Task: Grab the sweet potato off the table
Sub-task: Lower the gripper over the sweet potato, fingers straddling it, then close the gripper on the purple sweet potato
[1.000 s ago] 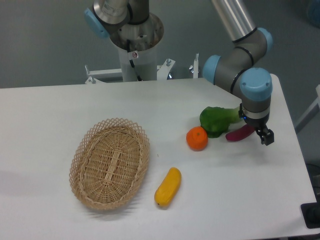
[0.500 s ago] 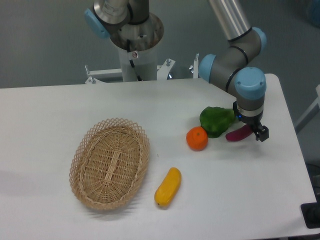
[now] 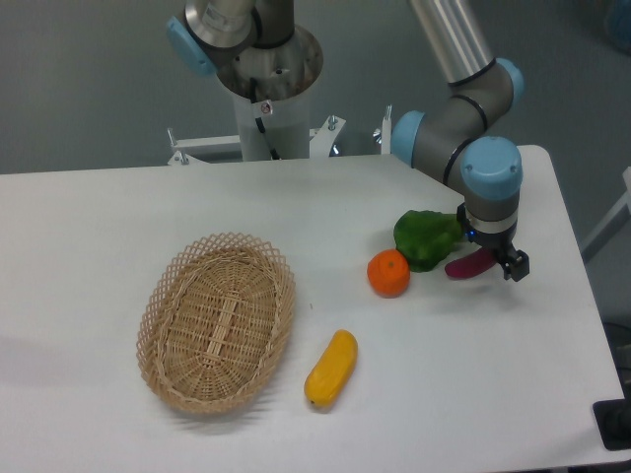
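Your target, the small dark magenta sweet potato (image 3: 469, 264) with tapered ends, lies on the white table (image 3: 118, 217) near its right side, and only its left part shows because the wrist and gripper (image 3: 503, 262) stand over its right end. Judge it light, stiff and smooth-skinned, so it may roll or squirt out if pinched near a taper; take it across the thick middle, with the fingers squeezing across its width. Its long axis runs roughly left to right, with the visible left tip a little lower in the picture and pointing toward the green leafy vegetable (image 3: 426, 236). The fingers stand open and do not have anything yet. The green vegetable sits just beside the tuber, possibly touching it, so watch for a nudge. The round orange fruit (image 3: 388, 273) is next to that, and the yellow oblong vegetable (image 3: 331, 369) and woven wicker basket (image 3: 217, 320) are well apart.
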